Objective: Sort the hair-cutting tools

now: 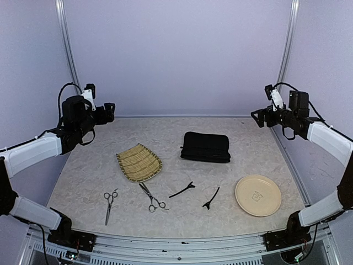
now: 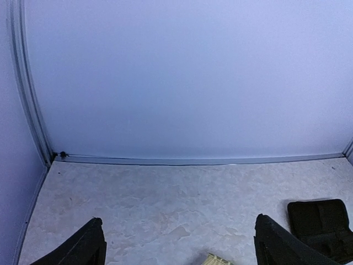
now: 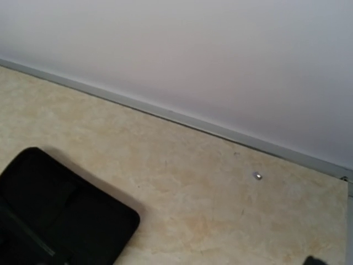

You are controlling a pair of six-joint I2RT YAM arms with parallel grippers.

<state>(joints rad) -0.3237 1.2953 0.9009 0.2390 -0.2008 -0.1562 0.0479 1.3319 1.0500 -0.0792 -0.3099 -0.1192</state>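
On the pale marbled tabletop (image 1: 231, 182) nothing looks sorted: slim silver metal scissors (image 1: 110, 203) (image 1: 151, 200) and thin black hair clips (image 1: 182, 191) (image 1: 210, 199) lie loose, lower centre. The left gripper (image 2: 178, 221) gapes empty; the right gripper (image 1: 258, 117) does too.

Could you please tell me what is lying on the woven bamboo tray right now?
Nothing shows on the tray; its woven surface is bare. The left scissors, right scissors and two black clips lie on the table in front of it. Anything beneath the tray is covered.
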